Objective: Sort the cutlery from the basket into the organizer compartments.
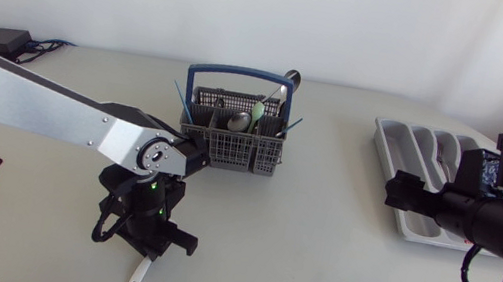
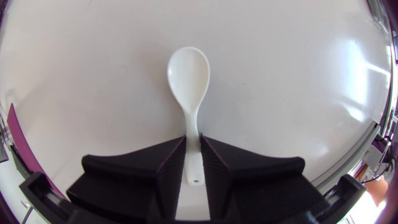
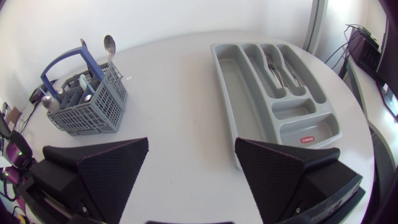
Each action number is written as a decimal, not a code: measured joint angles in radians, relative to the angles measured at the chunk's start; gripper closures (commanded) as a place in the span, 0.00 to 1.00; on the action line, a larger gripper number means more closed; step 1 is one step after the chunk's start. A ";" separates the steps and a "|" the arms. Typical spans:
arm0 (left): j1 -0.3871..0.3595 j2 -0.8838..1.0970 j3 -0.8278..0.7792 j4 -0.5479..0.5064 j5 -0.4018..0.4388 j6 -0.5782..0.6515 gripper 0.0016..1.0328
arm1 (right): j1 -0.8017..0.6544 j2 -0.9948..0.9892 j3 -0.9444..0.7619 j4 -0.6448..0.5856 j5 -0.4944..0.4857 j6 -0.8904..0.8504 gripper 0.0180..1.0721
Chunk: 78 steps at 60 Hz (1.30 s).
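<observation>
A white spoon [image 2: 188, 78] is gripped by the left tool [image 2: 193, 139]. The right tool [image 3: 191, 144] is spread open, with the organizer [image 3: 231, 81] at its one o'clock.

Right gripper [image 3: 192, 147] spread wide, cutlery basket [image 3: 93, 104] ahead, forks [image 3: 277, 65] in organizer [image 3: 240, 94]

Table [image 1: 316, 242] lies open between basket [image 1: 231, 143] and organizer [image 1: 422, 148] — right arm [image 1: 462, 215] overhangs the organizer.

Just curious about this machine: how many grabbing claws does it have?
2. The left gripper grips a white spoon near the basket; the right gripper is open beside the organizer.
</observation>
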 measured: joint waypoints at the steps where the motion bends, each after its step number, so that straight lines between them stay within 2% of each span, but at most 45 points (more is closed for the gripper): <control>1: 0.002 0.000 0.000 0.000 0.000 0.000 0.87 | 0.000 0.000 -0.001 0.002 0.000 0.000 0.05; 16: 0.005 -0.014 -0.003 0.048 -0.029 0.012 0.87 | 0.002 0.000 -0.011 0.026 0.003 0.000 0.05; 28: -0.030 -0.048 -0.021 0.076 -0.054 0.012 0.87 | 0.011 0.000 -0.011 0.025 0.000 0.000 0.05; 41: -0.069 -0.158 0.008 0.073 -0.053 0.015 0.87 | 0.032 0.000 -0.003 -0.035 -0.114 -0.003 0.05; 50: -0.077 -0.165 0.034 0.071 -0.054 0.024 0.86 | 0.032 0.000 0.007 -0.042 -0.132 -0.003 0.05; 55: -0.077 -0.165 0.034 0.046 -0.053 0.042 0.81 | 0.032 0.000 0.006 -0.041 -0.132 -0.004 0.05; 64: -0.077 -0.160 0.013 0.065 -0.054 0.053 0.59 | 0.032 0.000 0.005 -0.035 -0.132 -0.003 0.05; 78: -0.093 -0.127 -0.047 0.109 -0.076 0.053 0.58 | 0.032 0.000 0.005 -0.034 -0.132 -0.003 0.05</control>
